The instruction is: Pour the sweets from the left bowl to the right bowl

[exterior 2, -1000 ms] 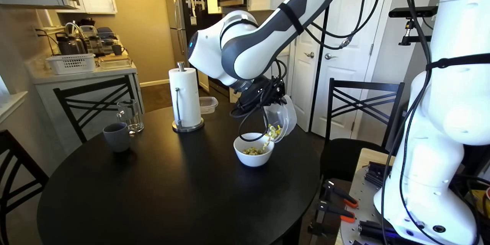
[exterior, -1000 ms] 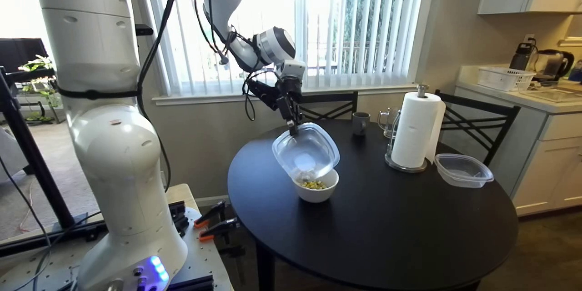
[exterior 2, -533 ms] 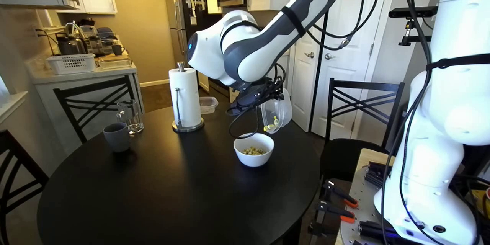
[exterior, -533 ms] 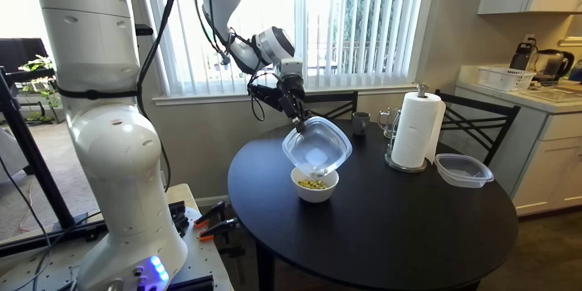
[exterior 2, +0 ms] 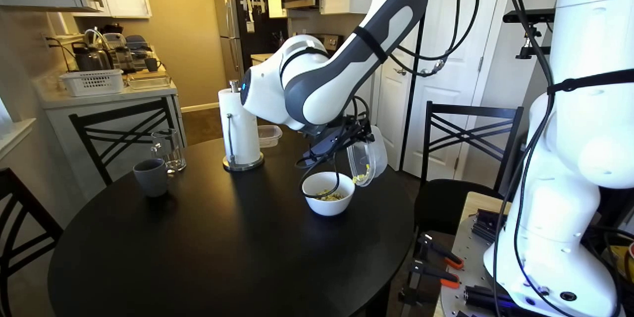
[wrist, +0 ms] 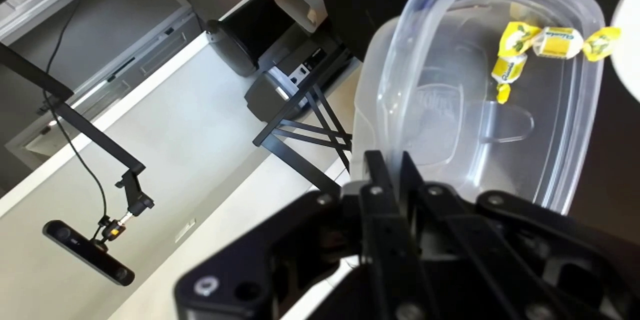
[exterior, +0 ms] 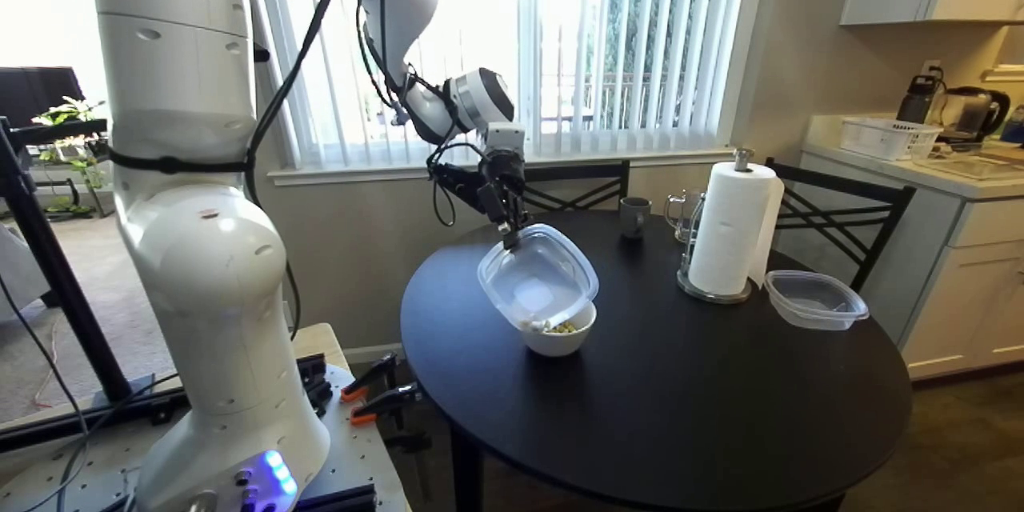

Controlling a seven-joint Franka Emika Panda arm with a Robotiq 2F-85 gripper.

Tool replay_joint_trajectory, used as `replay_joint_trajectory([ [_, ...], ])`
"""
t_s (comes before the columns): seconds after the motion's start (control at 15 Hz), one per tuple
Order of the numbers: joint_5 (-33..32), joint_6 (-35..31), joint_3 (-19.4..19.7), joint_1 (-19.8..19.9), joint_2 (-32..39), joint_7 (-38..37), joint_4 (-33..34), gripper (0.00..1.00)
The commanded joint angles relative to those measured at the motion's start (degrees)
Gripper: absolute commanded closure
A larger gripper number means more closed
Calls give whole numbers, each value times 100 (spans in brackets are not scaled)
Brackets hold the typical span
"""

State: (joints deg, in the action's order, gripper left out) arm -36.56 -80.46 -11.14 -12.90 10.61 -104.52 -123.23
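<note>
The left bowl, a clear container (exterior: 538, 272), is tilted steeply beside and above the right bowl, its low edge near that bowl's rim. My gripper (wrist: 392, 162) is shut on its upper edge; the gripper also shows in an exterior view (exterior: 512, 237). A few yellow-and-white wrapped sweets (wrist: 557, 42) lie at the clear bowl's low edge, also seen in an exterior view (exterior 2: 361, 177). The right bowl, white (exterior 2: 327, 207), stands upright on the table with a heap of sweets (exterior 2: 331, 196) inside. In the wrist view only part of the white bowl (wrist: 629, 42) shows.
On the dark round table (exterior: 680, 400) stand a paper towel roll (exterior: 728, 232), another clear container (exterior: 812, 304), a grey mug (exterior 2: 151, 178) and a glass mug (exterior 2: 169, 151). Chairs surround the table. A loop of black cable (exterior 2: 304, 178) hangs in front of the white bowl.
The clear bowl first rose away from the white bowl, then came back down beside its rim. It holds fewer sweets than a second ago. The white bowl has not moved.
</note>
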Motion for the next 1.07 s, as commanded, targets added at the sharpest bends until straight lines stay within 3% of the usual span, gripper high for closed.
replay_joint_trajectory([
  [0.0, 127, 247, -11, -125, 144, 98, 171, 98],
  [0.33, 53, 283, -20, -244, 162, 114, 335, 98],
  [1.0, -155, 1795, -75, -479, 572, 341, 1115, 98],
])
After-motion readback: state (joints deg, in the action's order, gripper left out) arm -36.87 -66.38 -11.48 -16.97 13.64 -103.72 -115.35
